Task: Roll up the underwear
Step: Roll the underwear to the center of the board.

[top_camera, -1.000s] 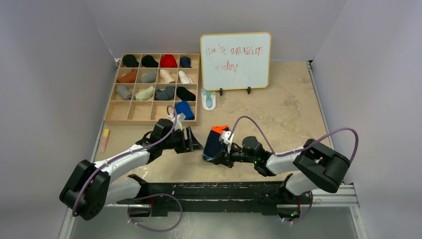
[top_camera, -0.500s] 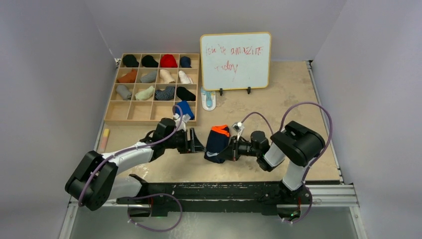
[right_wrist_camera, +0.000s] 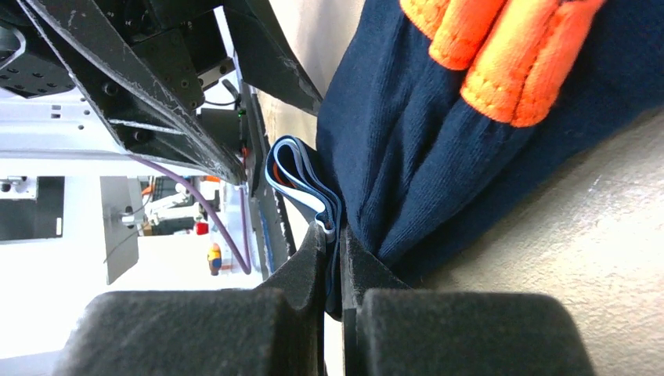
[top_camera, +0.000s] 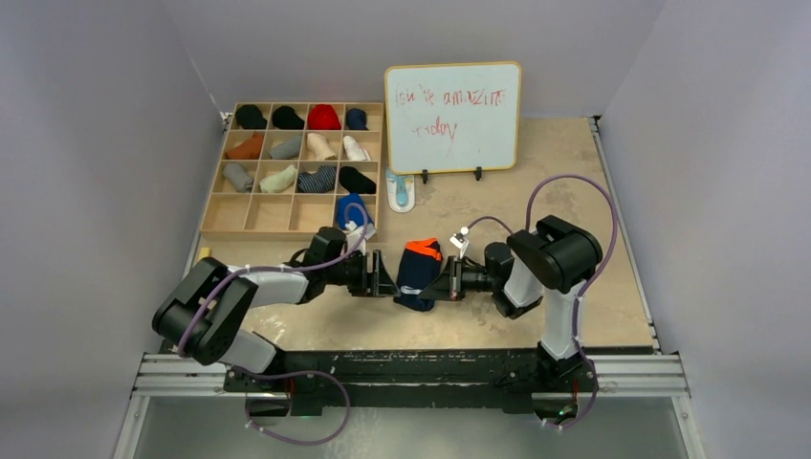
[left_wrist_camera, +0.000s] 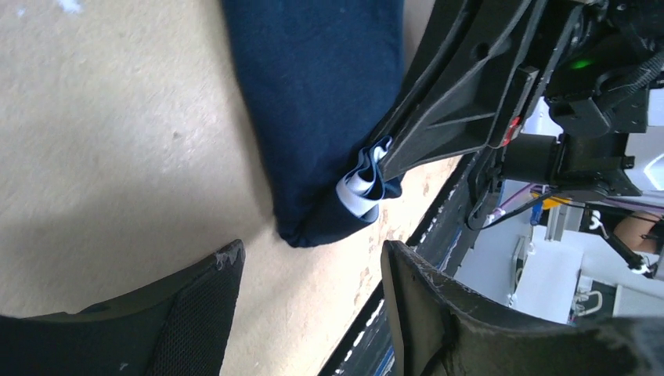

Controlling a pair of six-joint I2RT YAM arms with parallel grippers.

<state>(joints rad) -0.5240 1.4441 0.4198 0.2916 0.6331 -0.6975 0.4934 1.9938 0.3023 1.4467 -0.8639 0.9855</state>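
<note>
The navy underwear with orange trim lies bunched in a narrow bundle on the table between my two grippers. My right gripper is shut on its light blue-white waistband edge at the bundle's near right side; in the right wrist view the band is pinched between the pads below the navy fabric. My left gripper is open just left of the bundle; in the left wrist view its jaws are spread short of the navy fabric's rounded end. The grey underwear is out of view.
A wooden compartment tray with rolled garments stands at the back left. A whiteboard stands at the back centre, with a small white-and-blue object in front of it. A yellow-pink marker lies left. The table's front rail is close.
My right arm has folded in and its gripper now points left, still holding the underwear. My left gripper has moved slightly right, still beside the bundle. The bundle is about as wide as before.
</note>
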